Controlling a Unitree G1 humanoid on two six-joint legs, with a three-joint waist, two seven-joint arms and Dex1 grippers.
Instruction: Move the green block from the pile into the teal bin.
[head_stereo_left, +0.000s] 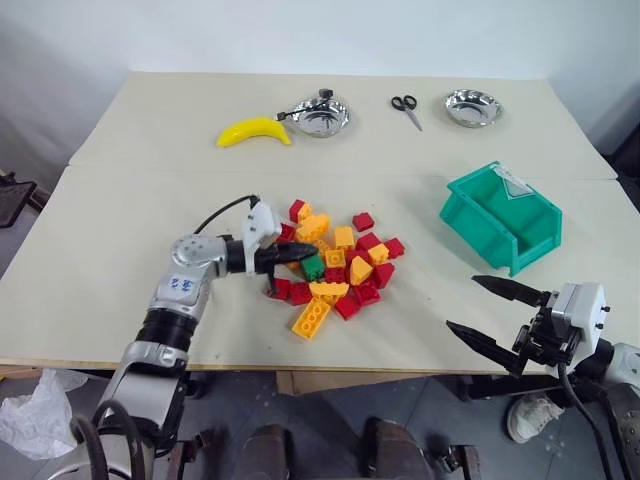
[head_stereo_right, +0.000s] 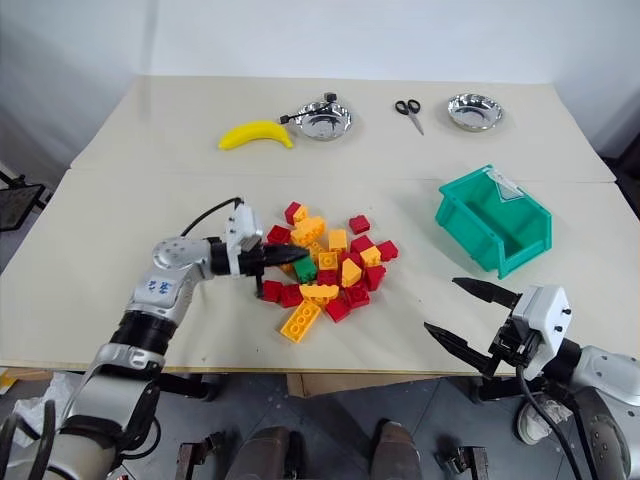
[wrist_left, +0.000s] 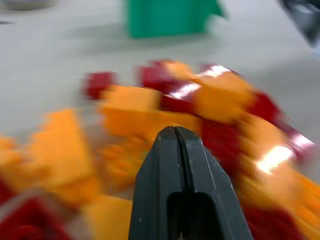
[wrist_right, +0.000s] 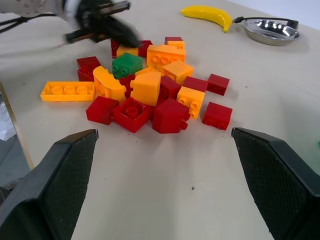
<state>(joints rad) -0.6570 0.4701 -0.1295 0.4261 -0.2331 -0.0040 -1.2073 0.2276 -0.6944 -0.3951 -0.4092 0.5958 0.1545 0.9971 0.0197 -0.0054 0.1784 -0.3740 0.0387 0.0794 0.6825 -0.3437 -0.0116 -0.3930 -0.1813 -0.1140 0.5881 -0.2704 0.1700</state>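
My left fingers (head_stereo_left: 288, 261) are pressed together, empty, at the pile (head_stereo_left: 340, 265) just beside the green block (head_stereo_left: 313, 267); my right fingers (head_stereo_left: 495, 317) spread wide near the teal bin (head_stereo_left: 502, 217).

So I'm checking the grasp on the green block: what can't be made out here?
- Left claw and green block: contact unclear in the eye views, tips overlap the bricks.
- Left wrist view: pile blurred, shut fingers cover its middle.
- Teal bin: cut off by the edge.
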